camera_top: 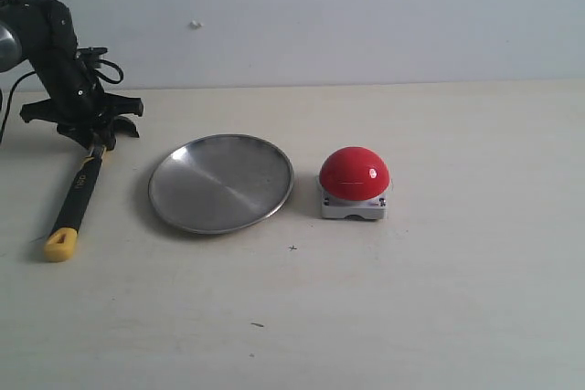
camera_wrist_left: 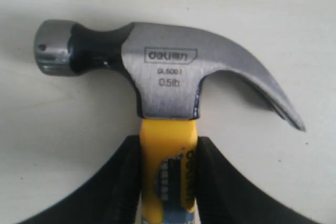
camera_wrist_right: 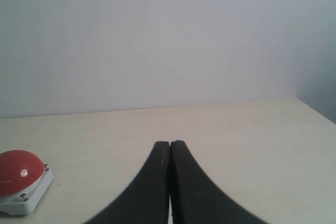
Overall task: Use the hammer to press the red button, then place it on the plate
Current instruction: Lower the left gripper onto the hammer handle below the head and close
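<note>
**Hammer gripped at the neck, left of the plate**

The hammer (camera_top: 78, 191) lies on the desk (camera_top: 439, 299) to the left of the plate (camera_top: 196, 203), close to it but not touching. Its yellow end sits about level with the plate's near rim, and its head points away, past the plate's far rim. The left gripper (camera_wrist_left: 168, 182) pinches the yellow neck just below the dark metal head, one finger on each side. In the left wrist view the head rests flat against the desk, showing its brand mark and "0.5lb". The red button (camera_top: 354, 173) sits on its light-grey base just to the right of the plate, apart from it. The right gripper (camera_wrist_right: 169, 145) has its fingers pressed together with nothing between them.
</note>
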Controlling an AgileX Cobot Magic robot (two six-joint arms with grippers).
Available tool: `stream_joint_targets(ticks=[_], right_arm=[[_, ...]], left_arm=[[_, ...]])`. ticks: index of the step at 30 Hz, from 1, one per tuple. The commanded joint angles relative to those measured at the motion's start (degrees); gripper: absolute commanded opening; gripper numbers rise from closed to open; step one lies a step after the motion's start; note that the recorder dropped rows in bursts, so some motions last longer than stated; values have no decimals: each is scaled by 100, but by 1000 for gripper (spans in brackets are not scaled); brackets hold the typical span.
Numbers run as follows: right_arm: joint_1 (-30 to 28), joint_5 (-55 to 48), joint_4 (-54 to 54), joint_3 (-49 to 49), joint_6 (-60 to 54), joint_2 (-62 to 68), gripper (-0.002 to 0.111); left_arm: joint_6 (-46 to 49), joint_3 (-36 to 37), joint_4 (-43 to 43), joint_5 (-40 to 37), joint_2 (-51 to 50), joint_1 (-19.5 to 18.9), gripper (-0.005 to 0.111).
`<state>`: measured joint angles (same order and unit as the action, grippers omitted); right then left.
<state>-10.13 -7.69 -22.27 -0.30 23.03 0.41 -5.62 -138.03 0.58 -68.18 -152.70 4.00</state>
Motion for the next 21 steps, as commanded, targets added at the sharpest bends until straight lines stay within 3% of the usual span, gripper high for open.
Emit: stream_joint_targets(ticks=[1,8,21], right_arm=[[-48,53,26,30,-34,-41,0],[-48,53,26,30,-34,-41,0],[-48,53,26,30,-34,-41,0]], left_arm=[[86,9,106,-178,-10,10,10],[98,9,177,-178,-10,10,41],[256,9,177,-178,1,-1,43]])
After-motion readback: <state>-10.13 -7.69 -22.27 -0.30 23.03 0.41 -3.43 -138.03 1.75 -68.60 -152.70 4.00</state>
